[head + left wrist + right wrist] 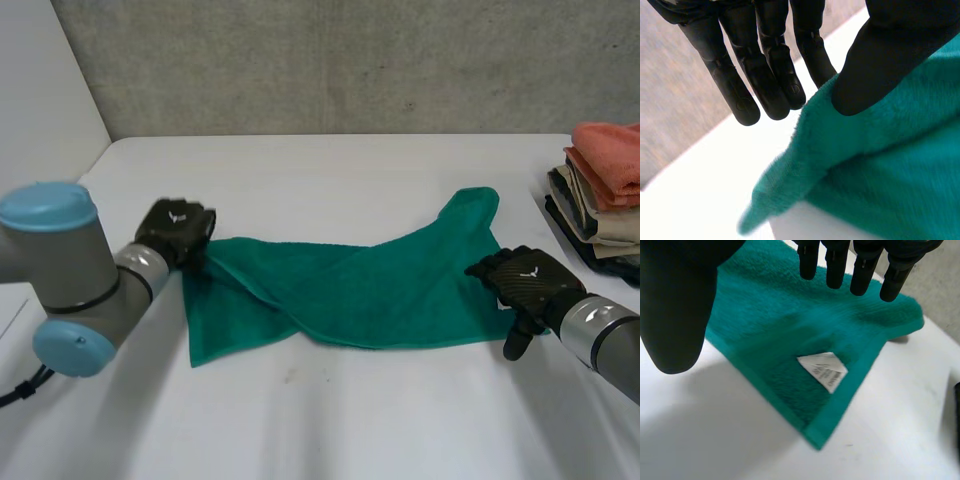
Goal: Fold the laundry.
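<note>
At the towel edge, right hand is splayed

White table bears green towel; folded stack.

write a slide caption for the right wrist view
Open right robot hand at a corner of the green towel, white care label showing

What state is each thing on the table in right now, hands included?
green towel: unfolded, lying twisted across the table, with its label facing up near the right corner.
left hand: at the towel's far left corner, grip unclear.
right hand: open, at the towel's right end.
clothes stack: folded, piled at the table's right edge.
</note>
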